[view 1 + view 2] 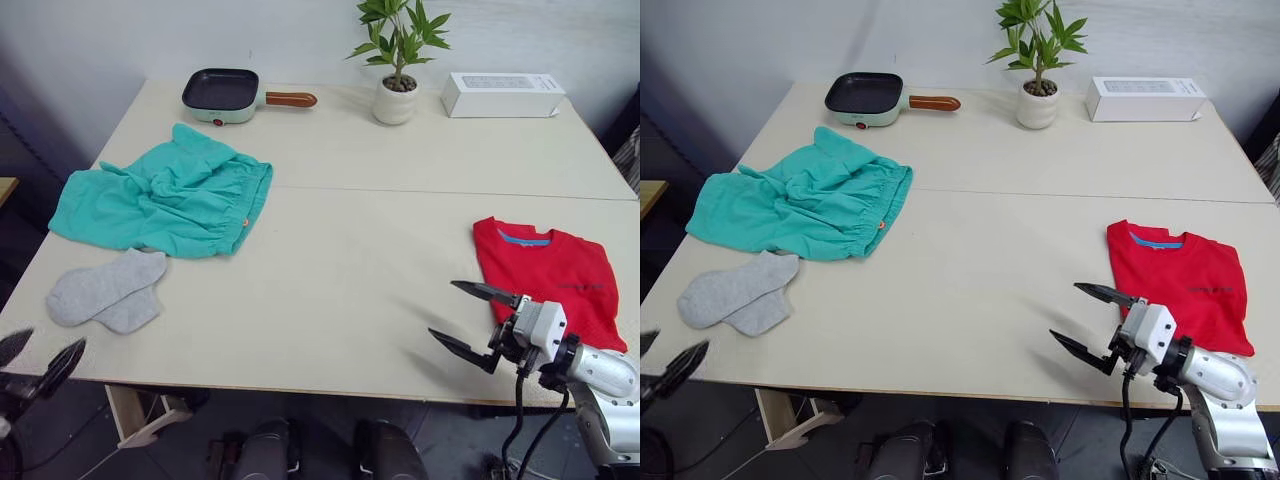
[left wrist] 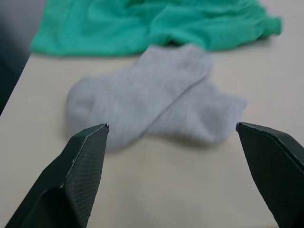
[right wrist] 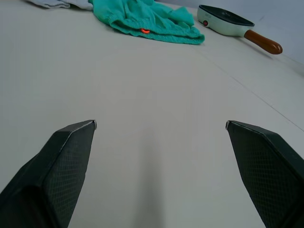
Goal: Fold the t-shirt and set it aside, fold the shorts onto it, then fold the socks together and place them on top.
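— What's on your table (image 1: 350, 270)?
— Folded t-shirt (image 1: 548, 272) at its right edge, shorts (image 1: 170, 198) far left, socks (image 1: 108, 290) beside them. A pan (image 1: 222, 93) sits empty at the back.
— Your claws?
— Right gripper (image 1: 472, 317) and left gripper (image 2: 171, 130) both gape, empty.

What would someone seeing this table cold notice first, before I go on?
The bright red t-shirt, already folded, lies near the table's right front edge, with the open right gripper hovering just left of it. Across the table, the teal shorts sprawl unfolded at the left, with the grey socks overlapping in front of them and the open left gripper aimed at the socks.
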